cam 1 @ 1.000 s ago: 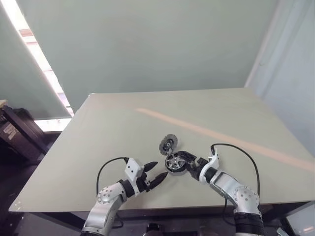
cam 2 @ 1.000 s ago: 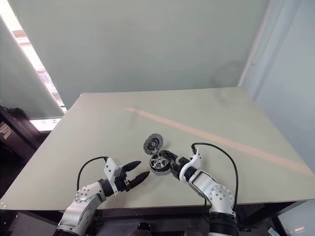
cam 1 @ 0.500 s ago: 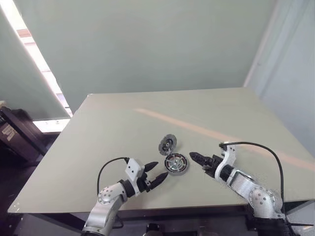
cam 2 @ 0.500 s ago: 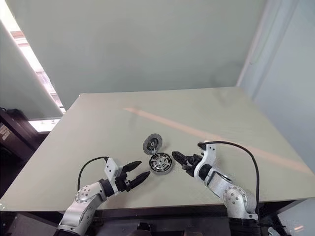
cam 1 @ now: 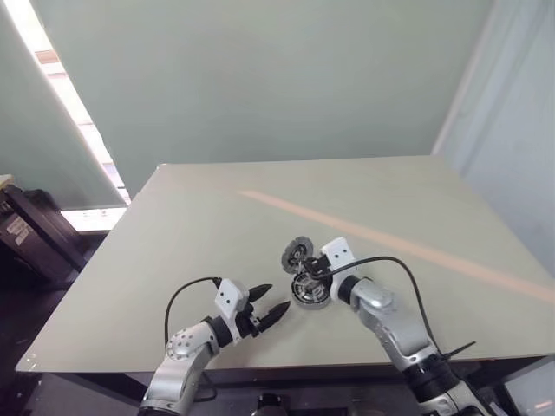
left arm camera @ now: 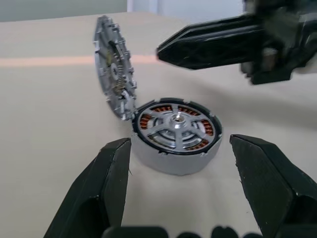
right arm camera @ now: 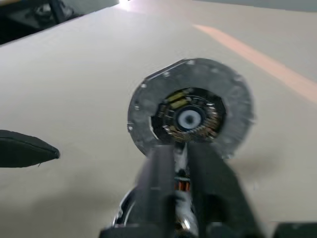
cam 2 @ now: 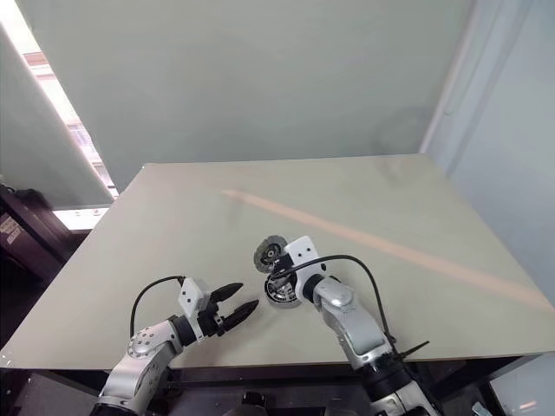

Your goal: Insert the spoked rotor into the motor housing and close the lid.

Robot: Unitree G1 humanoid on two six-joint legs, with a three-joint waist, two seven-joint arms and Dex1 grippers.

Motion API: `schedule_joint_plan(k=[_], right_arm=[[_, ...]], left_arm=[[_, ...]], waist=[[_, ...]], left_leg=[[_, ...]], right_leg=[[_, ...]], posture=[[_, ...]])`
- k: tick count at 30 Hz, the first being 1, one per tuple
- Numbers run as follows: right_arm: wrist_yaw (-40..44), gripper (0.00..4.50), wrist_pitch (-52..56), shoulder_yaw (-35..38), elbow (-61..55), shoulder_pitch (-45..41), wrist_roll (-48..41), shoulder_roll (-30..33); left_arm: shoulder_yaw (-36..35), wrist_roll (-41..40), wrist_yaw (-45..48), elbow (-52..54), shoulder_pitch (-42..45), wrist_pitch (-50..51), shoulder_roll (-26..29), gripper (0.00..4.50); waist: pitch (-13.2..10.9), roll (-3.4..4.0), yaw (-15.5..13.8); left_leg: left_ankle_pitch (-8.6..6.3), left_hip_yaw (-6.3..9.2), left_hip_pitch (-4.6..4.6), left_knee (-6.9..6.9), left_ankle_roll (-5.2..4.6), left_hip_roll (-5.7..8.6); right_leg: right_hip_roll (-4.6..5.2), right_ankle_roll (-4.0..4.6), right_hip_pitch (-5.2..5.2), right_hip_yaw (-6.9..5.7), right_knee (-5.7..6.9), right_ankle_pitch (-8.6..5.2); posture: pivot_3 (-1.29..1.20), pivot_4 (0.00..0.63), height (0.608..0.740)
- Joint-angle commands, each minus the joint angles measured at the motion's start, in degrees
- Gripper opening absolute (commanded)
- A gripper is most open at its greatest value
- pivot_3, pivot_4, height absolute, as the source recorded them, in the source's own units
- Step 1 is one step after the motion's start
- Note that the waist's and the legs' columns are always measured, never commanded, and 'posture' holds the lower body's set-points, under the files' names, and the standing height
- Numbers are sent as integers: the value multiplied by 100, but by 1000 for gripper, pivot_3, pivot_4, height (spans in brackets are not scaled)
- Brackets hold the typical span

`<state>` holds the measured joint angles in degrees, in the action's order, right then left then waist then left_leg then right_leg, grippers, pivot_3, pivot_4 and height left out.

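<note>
A broad, matte, pale greenish table carries everything, with a faint pinkish stripe running slantwise across its top. Near its front edge sits the motor housing, a short round puck with a pale grey wall and a ring of copper-brown windings inside.

The spoked rotor already lies seated in that housing: flat silvery spokes run out from a small shiny hub, with the copper showing through the gaps between them. So the first half of the job looks done.

What is left is the lid. It stands up nearly on edge, joined to the housing's rim on the far side, a grey toothed disc with a darker inner ring and a bright glassy centre. It has yet to be swung down over the rotor.

The right gripper hangs just above the housing, close to the raised lid, its two black tapered fingers pressed together and holding nothing; I judge it is set to push the lid over. The left gripper waits just in front of the housing, its blunt black fingers spread wide to either side, touching nothing.
</note>
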<state>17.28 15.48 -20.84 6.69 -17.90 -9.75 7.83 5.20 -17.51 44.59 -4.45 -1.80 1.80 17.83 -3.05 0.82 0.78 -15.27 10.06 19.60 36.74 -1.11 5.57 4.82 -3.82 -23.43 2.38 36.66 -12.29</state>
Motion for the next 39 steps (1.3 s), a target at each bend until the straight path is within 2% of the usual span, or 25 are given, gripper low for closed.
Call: schedule_joint_plan(k=[1,7,15,21,26,30,39], right_arm=[[120,16,-276,-18,655,-120,301,-128],[325,16,-232,-63,1529,11,655,-126],[506,16,-493,648,727,32,148,-469],[598,16,-155,190,1252,75,779,-336],[706,16,-20,254,1191,156,781,-335],[794,909,-66,408,718,158,708,-252],[1313,4138,629,316,-842,147,866,535]], left_arm=[[-145,-19,-58,166,-3,-104,21,3425],[-125,-19,-122,261,-111,-129,13,3425],[-120,-25,-130,290,-141,-103,27,3425],[-68,-10,-106,204,-7,-93,-10,3425],[-52,-10,-93,179,29,-111,-34,3425],[-37,2,-94,172,10,-130,-54,3425],[-39,10,-96,153,-5,-139,-74,3425]], waist=[[1,-1,1],[2,0,6],[4,1,8],[5,0,8],[12,-2,15],[13,-2,13],[12,-2,5]], left_leg=[[-1,0,0,0,0,1],[0,0,-6,-1,2,-3],[0,-1,-12,7,2,-5],[0,-1,-11,4,2,-4],[0,-2,-16,6,3,-8],[0,-2,-15,7,3,-9],[0,-1,-6,8,3,-7]], right_leg=[[0,1,0,1,0,1],[-3,7,1,2,4,4],[-6,8,11,2,7,5],[-6,9,4,1,7,6],[-9,15,10,2,9,9],[-10,15,9,2,9,9],[-8,14,5,1,7,9]], posture=[[0,0,740],[0,0,740],[0,0,740],[0,0,740],[0,0,740],[0,0,740],[0,0,740]])
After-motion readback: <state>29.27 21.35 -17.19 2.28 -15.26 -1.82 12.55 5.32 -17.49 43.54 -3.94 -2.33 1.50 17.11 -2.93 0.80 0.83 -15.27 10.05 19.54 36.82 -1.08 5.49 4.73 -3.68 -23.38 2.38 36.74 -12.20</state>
